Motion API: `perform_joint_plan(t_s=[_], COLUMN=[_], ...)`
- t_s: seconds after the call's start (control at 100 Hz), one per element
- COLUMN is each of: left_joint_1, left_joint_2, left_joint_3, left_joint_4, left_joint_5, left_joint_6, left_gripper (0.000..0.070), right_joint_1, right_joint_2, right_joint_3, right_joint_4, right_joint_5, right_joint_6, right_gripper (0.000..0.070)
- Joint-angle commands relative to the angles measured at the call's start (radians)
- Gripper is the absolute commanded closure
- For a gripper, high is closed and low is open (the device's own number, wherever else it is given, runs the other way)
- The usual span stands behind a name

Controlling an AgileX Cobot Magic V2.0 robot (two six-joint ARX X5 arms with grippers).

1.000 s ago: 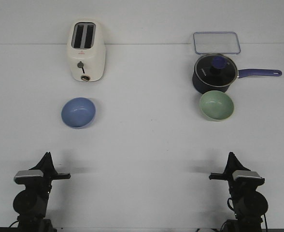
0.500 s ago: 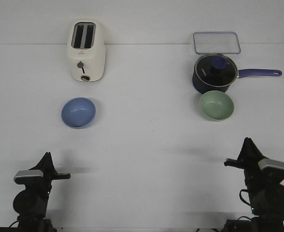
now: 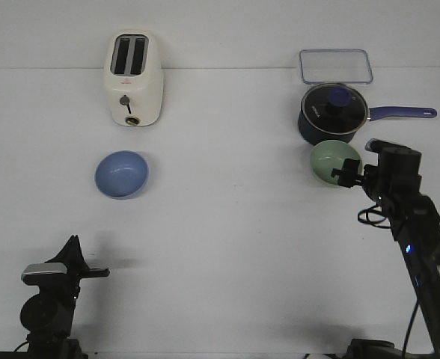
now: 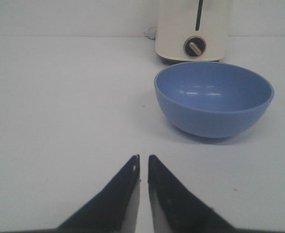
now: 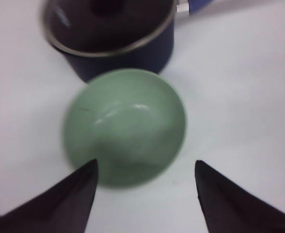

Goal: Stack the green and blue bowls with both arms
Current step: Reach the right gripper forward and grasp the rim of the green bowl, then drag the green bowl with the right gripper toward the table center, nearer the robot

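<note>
In the front view, the blue bowl (image 3: pixel 121 174) sits upright left of centre, below the toaster (image 3: pixel 133 78), well apart from the left gripper (image 3: pixel 76 258) parked at the lower left. The green bowl (image 3: pixel 335 163), pale and matte, sits right of centre, touching the dark saucepan (image 3: pixel 332 113) above it; the right gripper (image 3: pixel 351 176) hangs over its right edge.

In the left wrist view, the blue bowl (image 4: pixel 213 98) is plain and round, upper right of the nearly closed, empty fingertips (image 4: pixel 133 174).

In the right wrist view, the green bowl (image 5: pixel 125 126) lies just above the wide-spread fingers (image 5: pixel 84 184), slightly blurred.
</note>
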Motion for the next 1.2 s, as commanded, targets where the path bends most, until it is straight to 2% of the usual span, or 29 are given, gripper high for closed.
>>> perform_joint_plan(t_s=[0.0,0.23,0.49,0.56,0.69,0.75,0.94,1.19], left_joint_1=[0.000,0.000,0.000,0.000,0.000,0.000,0.000,0.000], left_joint_2=[-0.001,-0.001,-0.001,-0.001,-0.001,-0.001,-0.001,-0.001], left_joint_3=[-0.020,-0.020,-0.020,-0.020,-0.020,-0.020,-0.020,-0.020], left_joint_4=[0.011,0.011,0.011,0.011,0.011,0.011,0.011,0.011], left_joint_5=[0.002,0.002,0.002,0.002,0.002,0.002,0.002,0.002], left_joint_6=[0.007,0.007,0.007,0.007,0.007,0.007,0.007,0.007], left_gripper=[0.0685,0.0685,0.0685,0.0685,0.0685,0.0685,0.0685,0.0685], right_joint_1=[-0.014,-0.054,-0.072,-0.072,-0.071,-0.071,-0.075,-0.062], right_joint_2=[0.119,0.331,0.410,0.410,0.410,0.410,0.372,0.146], right_joint_3=[0.047,0.094,0.094,0.094,0.094,0.094,0.094,0.071], right_joint_4=[-0.005,0.037,0.130,0.149,0.171,0.169,0.154,0.024], right_joint_5=[-0.010,-0.026,-0.081,-0.080,-0.080,-0.080,-0.090,-0.237], right_joint_6=[-0.012,-0.008,0.011,0.021,0.034,0.036,0.042,0.041], right_gripper=[0.0278,0.0279,0.0293,0.0356,0.0612,0.0697,0.0700,0.0700])
